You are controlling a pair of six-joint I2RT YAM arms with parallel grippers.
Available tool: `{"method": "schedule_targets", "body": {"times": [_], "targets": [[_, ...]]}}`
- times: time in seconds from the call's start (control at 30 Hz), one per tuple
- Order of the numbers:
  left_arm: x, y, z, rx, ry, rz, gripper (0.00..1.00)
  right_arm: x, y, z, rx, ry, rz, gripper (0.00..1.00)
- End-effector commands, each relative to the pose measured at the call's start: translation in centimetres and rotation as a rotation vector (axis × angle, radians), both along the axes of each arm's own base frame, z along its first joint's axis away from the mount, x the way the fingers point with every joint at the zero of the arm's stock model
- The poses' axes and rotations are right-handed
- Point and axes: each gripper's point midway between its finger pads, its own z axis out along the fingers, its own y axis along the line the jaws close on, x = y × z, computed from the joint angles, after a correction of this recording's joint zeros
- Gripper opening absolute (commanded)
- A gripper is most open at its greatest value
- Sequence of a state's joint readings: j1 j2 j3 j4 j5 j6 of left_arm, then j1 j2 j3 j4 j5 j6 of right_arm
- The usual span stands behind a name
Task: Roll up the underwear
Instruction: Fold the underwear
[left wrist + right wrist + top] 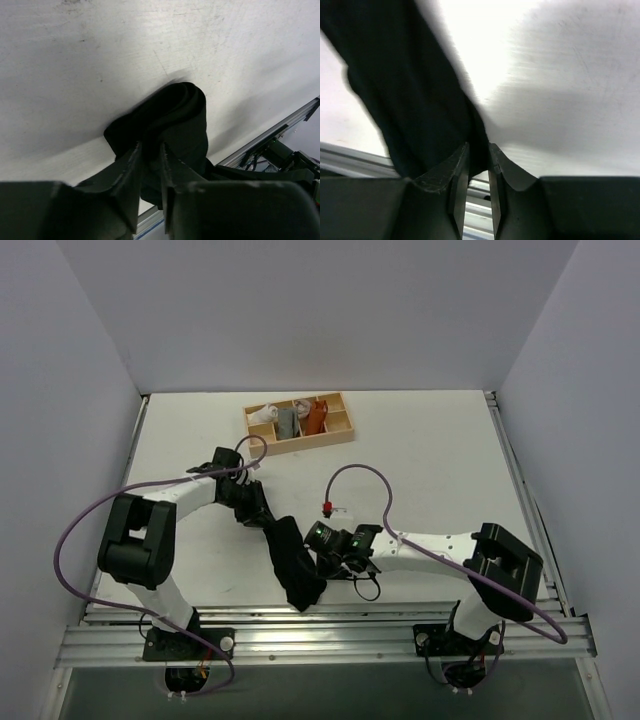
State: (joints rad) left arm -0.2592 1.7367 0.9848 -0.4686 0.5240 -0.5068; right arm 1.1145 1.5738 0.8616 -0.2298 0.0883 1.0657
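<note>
The black underwear [290,560] lies as a long bunched strip between my two grippers, on the white table near its front edge. My left gripper [262,512] is slightly open at its upper end; in the left wrist view the cloth [175,115] bulges beyond the jaws [150,150]. My right gripper [322,562] is shut on the cloth's side edge near the lower end; in the right wrist view the black cloth [405,85] runs up and left from the jaws [478,150].
A small wooden tray [342,430] with white, grey and orange-brown cloth rolls [292,418] stands at the back of the table. A metal rail [320,635] runs along the front edge. White walls close in left, right and back.
</note>
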Motion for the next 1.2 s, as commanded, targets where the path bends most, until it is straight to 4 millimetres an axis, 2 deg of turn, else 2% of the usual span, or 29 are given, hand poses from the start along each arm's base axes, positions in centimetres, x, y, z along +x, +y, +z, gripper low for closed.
{"method": "schedule_targets", "body": {"times": [0.0, 0.1, 0.2, 0.37, 0.4, 0.53, 0.57, 0.63, 0.73, 0.83, 0.93, 0.97, 1.1, 1.17], "targets": [[2.1, 0.0, 4.0, -0.014, -0.114, -0.004, 0.31, 1.4, 1.0, 4.3, 0.029, -0.095, 0.01, 0.18], [2.5, 0.0, 5.6, -0.014, -0.144, 0.016, 0.37, 1.8, 2.7, 6.1, 0.096, -0.128, 0.035, 0.19], [2.4, 0.4, 5.7, 0.004, -0.148, 0.036, 0.4, 1.5, 4.6, 6.2, 0.139, -0.135, 0.077, 0.2], [1.5, 0.5, 5.3, -0.003, -0.122, 0.05, 0.4, 0.5, 6.8, 3.7, 0.148, -0.102, 0.145, 0.21], [1.5, -0.1, 5.9, -0.046, -0.137, 0.041, 0.39, 0.4, 7.4, 3.0, 0.159, -0.094, 0.153, 0.21], [1.1, -2.2, 7.4, -0.202, -0.155, 0.026, 0.38, -0.9, 7.4, -0.1, 0.166, -0.046, 0.161, 0.2], [1.6, -2.8, 7.9, -0.242, -0.171, 0.033, 0.37, -1.0, 7.5, -0.4, 0.173, -0.044, 0.163, 0.2], [1.3, -3.8, 7.7, -0.284, -0.15, 0.015, 0.35, -1.3, 7.4, -1.2, 0.153, -0.037, 0.177, 0.2], [1.1, -5.2, 6.9, -0.32, -0.135, -0.003, 0.33, -1.4, 7.2, -1.6, 0.125, -0.043, 0.186, 0.2], [0.2, -5.3, 4.5, -0.298, -0.07, 0.004, 0.32, -1.6, 7.1, -1.4, 0.113, -0.048, 0.19, 0.2], [-0.9, -3.2, 1.1, -0.169, -0.001, 0.046, 0.28, -1.8, 6.8, -1.4, 0.108, -0.052, 0.18, 0.19], [-1.3, -2.0, -0.1, -0.099, 0.012, 0.066, 0.27, -2.3, 6.0, -1.9, 0.077, -0.037, 0.176, 0.19], [-1.7, 0.7, -1.9, 0.0, 0.033, 0.139, 0.27, -3.1, 5.1, -1.5, 0.072, -0.046, 0.157, 0.19], [-1.6, 1.2, -2.2, 0.009, 0.038, 0.154, 0.27, -3.4, 4.4, -1.7, 0.056, -0.042, 0.152, 0.19]]}}
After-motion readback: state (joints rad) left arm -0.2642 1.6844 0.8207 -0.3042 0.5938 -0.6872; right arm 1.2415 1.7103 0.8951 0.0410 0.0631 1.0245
